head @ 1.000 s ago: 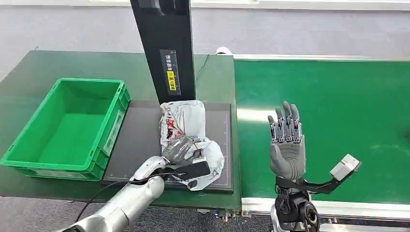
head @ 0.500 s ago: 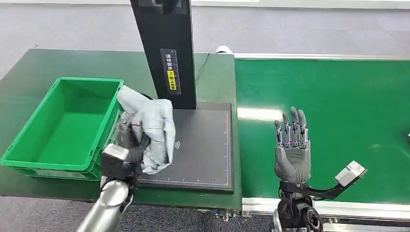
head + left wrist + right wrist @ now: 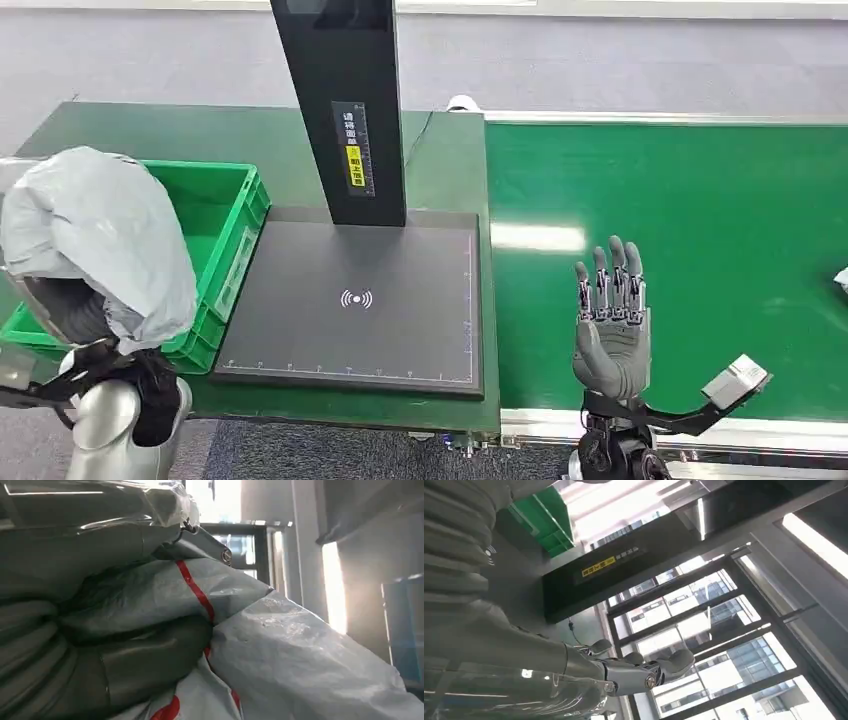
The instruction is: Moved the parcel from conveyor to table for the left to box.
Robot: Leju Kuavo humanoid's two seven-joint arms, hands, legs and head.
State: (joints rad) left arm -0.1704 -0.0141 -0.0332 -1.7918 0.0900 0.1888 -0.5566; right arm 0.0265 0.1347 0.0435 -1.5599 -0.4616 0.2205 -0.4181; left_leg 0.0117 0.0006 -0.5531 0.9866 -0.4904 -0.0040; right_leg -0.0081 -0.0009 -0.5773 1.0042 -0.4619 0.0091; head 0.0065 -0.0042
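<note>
Grey plastic parcel (image 3: pixel 100 235) held up in the left hand (image 3: pixel 70 310), raised over the near left corner of the green crate (image 3: pixel 225 215) and hiding much of it in the head view. Bulging, crumpled, draped down over the hand so that little of the fingers shows beneath. Close up from the left wrist: parcel (image 3: pixel 310 665) pressed tight against the grey hand (image 3: pixel 75 645), red print on the wrinkled film, thumb and fingers wrapped around it. Crate at the left end of the dark green table (image 3: pixel 440 160), just beside the black scanner pad (image 3: pixel 400 330). Black post (image 3: pixel 345 100) upright at the pad's far edge, yellow label on its face. Right hand (image 3: pixel 608 320) raised over the near edge of the green conveyor (image 3: pixel 700 200), palm facing the head camera, fingers straight and apart, nothing in it.
</note>
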